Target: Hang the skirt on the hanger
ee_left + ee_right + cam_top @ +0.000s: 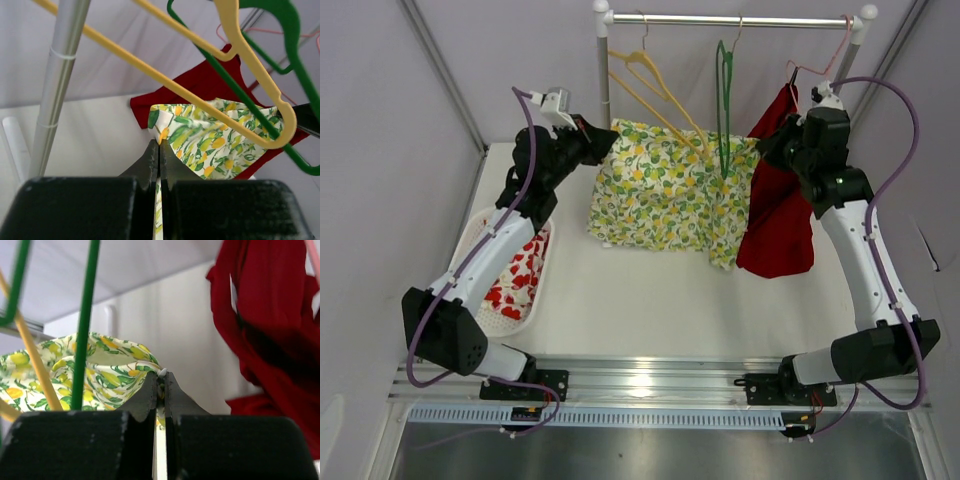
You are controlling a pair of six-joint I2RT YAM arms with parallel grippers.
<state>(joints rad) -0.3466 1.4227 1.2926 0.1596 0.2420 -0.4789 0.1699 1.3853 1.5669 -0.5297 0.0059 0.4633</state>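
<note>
The skirt (665, 190), white with yellow lemons and green leaves, hangs stretched between both grippers under the rail. My left gripper (605, 137) is shut on its left top corner; the cloth (210, 140) shows past the closed fingers (150, 157) in the left wrist view. My right gripper (766, 148) is shut on the right top corner (117, 367). A yellow hanger (655, 90) hangs tilted over the skirt, its lower bar crossing the waist; it also shows in the left wrist view (165, 80). A green hanger (724, 100) hangs beside it.
A red garment (780, 215) hangs on a pink hanger (830, 55) at the right of the clothes rail (740, 19). The rail's post (603, 70) stands close to my left gripper. A white basket (485, 240) with red-and-white cloth sits at the left.
</note>
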